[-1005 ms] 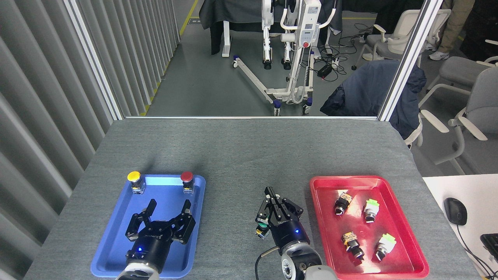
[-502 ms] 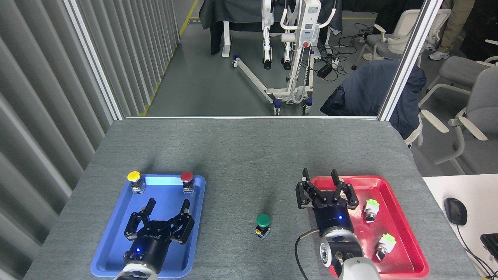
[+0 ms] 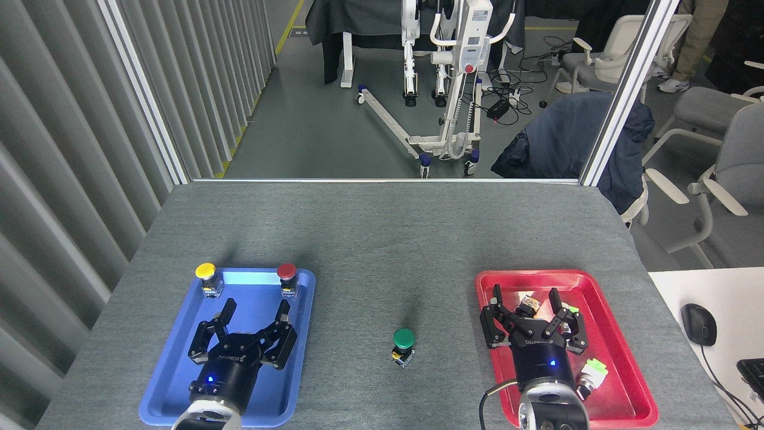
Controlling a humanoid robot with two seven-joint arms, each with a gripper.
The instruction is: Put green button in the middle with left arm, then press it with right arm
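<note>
The green button (image 3: 404, 344), dark green cap on a small black-and-metal base, stands upright on the bare grey tabletop (image 3: 382, 239) in the middle, between the two trays. Nothing touches it. My left gripper (image 3: 255, 306) hangs open over the blue tray (image 3: 301, 358), well left of the button, with nothing between its fingers. My right gripper (image 3: 526, 294) is open over the red tray (image 3: 627, 382), right of the button, also holding nothing.
A yellow-capped button (image 3: 206, 277) and a red-capped button (image 3: 287, 278) stand at the blue tray's far edge. Small switches lie in the red tray, partly hidden by my right gripper; one lime-topped white switch (image 3: 592, 371) shows. A black mouse (image 3: 698, 324) lies on a white table at right.
My right gripper, shut and over the green button a second ago, opened and swung right over the red tray. The button stays in the middle. The left gripper barely moved.
</note>
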